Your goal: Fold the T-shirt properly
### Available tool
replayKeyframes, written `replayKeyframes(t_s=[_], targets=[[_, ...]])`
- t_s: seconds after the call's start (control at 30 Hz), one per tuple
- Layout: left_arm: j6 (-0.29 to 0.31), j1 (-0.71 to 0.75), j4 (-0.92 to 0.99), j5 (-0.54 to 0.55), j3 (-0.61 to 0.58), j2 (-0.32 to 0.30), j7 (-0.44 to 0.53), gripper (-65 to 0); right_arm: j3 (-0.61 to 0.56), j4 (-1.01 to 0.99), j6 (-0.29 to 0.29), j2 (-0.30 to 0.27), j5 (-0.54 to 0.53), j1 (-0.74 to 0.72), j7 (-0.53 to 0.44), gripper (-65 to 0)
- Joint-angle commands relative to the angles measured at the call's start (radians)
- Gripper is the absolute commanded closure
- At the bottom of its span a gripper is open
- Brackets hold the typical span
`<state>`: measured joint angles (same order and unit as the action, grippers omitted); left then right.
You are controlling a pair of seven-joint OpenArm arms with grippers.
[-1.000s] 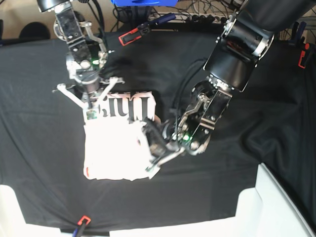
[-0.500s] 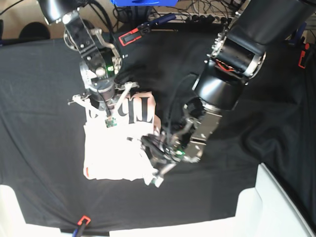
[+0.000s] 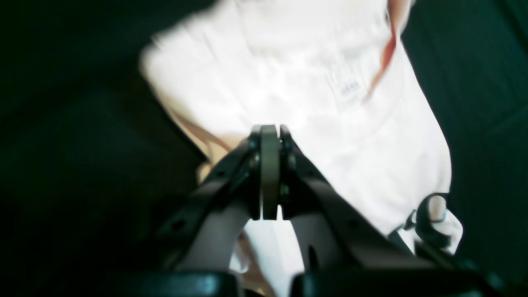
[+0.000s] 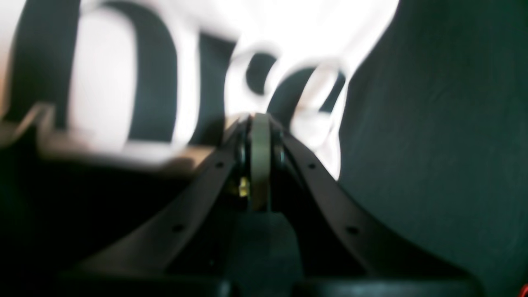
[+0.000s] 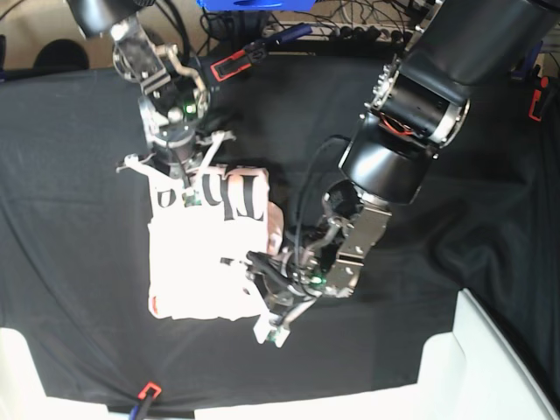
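The pale pink T-shirt (image 5: 201,262) lies folded into a rough rectangle on the black cover, with its black lettering (image 5: 232,194) showing along the far edge. My right gripper (image 5: 185,198) is shut, its tip low over the lettering (image 4: 152,82) at the far left corner. In the right wrist view the right gripper (image 4: 260,120) shows no cloth between its jaws. My left gripper (image 5: 252,284) is shut at the shirt's near right edge. In the left wrist view the left gripper (image 3: 270,132) points across the plain T-shirt (image 3: 313,82), with nothing seen between its jaws.
The black table cover (image 5: 79,192) is wrinkled on the right. White bins stand at the front left (image 5: 17,367) and front right (image 5: 490,367). Red clamps sit at the back (image 5: 226,66), the front edge (image 5: 147,389) and the far right (image 5: 535,103).
The left gripper has slid toward the front along the shirt's right edge. The right gripper has shifted right and a little back over the lettering. Both stayed shut.
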<state>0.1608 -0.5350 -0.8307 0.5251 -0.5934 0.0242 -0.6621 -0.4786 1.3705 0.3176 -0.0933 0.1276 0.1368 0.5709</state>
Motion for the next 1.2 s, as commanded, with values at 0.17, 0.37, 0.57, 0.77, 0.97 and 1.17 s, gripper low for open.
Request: replayKeyframes(t_s=[0.17,0.37,0.57,0.77,0.97,1.17], targets=[[0.006,0.045,-0.151,0.005,0.003,-0.030,-0.011,0.0,0.001,0.231,0.007,-0.029,0.008,0.001,0.094,-0.1],[0.007,0.168,-0.398,0.005,0.005,-0.039,-0.075,0.0,0.001,0.271,0.008,-0.052,0.008,0.034,0.091,-0.1],[-0.008,0.326,-0.666,-0.003,0.031,-0.209,-0.028,0.0,0.148,0.439,0.008,-0.105,0.008,0.177,-0.055,-0.1],[-0.014,0.522,-0.767,-0.016,0.197,-0.350,0.287,0.0,0.203,0.422,0.004,-0.250,0.008,0.323,-0.469,0.0],[-0.013,0.743,-0.859,-0.336,0.218,-0.452,0.572,0.0,0.214,0.415,0.004,-0.343,0.008,0.493,-0.843,0.0],[-0.013,0.935,-0.856,-0.477,0.235,-0.507,0.799,0.0,0.249,0.341,0.007,-0.326,0.008,0.639,-1.061,0.0]])
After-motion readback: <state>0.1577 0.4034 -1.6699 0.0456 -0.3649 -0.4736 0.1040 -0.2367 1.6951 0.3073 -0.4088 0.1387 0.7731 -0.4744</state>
